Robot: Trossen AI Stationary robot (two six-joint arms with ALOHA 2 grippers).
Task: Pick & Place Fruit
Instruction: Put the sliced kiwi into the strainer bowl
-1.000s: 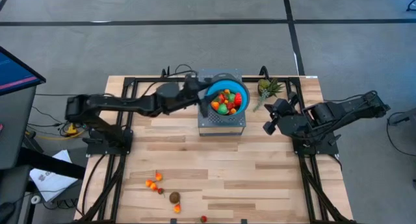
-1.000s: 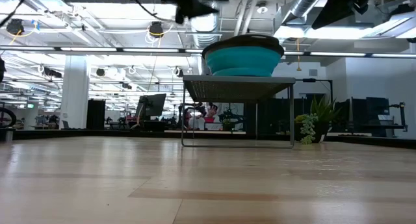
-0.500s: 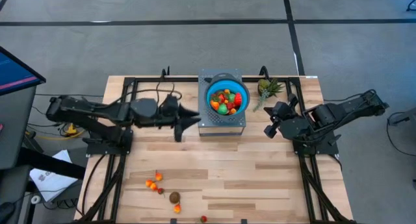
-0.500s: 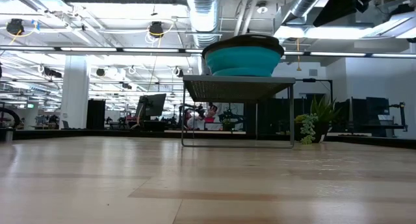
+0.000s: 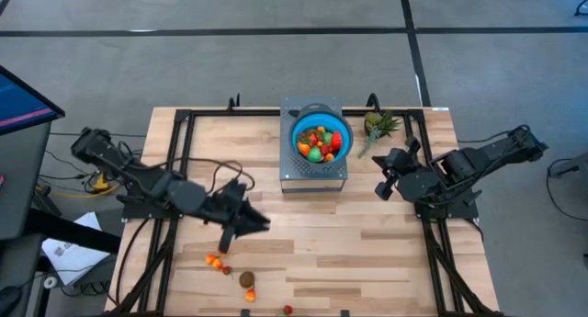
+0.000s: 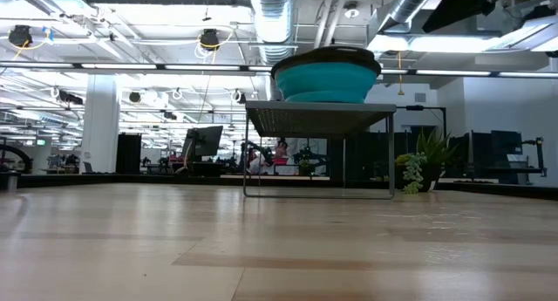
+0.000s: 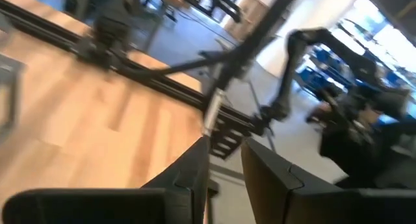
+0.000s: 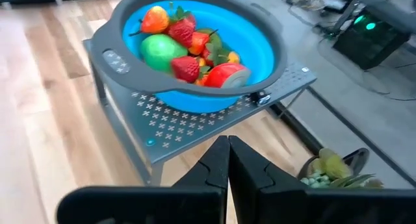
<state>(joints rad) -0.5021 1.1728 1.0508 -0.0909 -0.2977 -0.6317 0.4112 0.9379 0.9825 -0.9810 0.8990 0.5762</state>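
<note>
High view, as I log it: fruit (image 5: pixel 319 142) heaped in blue bowl (image 5: pixel 342 126) on grey stand (image 5: pixel 313 177), strays on worktop (image 5: pixel 367 253) beside left gripper (image 5: pixel 250 227), fingers narrowly parted, empty; right gripper (image 5: pixel 380 184) clenched, idle.

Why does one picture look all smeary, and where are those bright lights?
Left wrist view: smeared all over, the wooden table and the left claw both streaky. Low view: bright ceiling lights glare behind the blue bowl. Right wrist view: crisp, strawberries clear. High view: even light, only soft shadows.
</note>
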